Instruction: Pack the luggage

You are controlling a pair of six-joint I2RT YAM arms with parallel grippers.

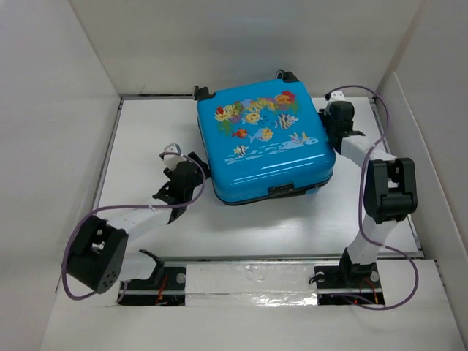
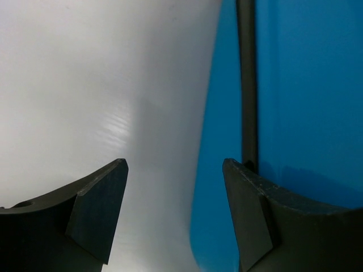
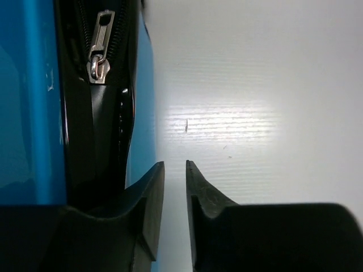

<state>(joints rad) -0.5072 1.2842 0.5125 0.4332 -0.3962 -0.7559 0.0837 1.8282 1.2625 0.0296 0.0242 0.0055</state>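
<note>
The luggage is a bright-blue hard-shell case with a fish and coral print. It lies flat and closed in the middle of the table. My left gripper sits at its left side, open. In the left wrist view the left gripper has white table and the edge of the blue shell between its jaws, and its right finger stands over the blue shell by the black trim. My right gripper is at the case's right side. The right gripper is open by a narrow gap with nothing in it, beside the zipper pull.
White walls box in the table on the left, back and right. Small black wheels stick out at the case's far edge. Purple cables loop along both arms. A strip of silver tape runs between the arm bases.
</note>
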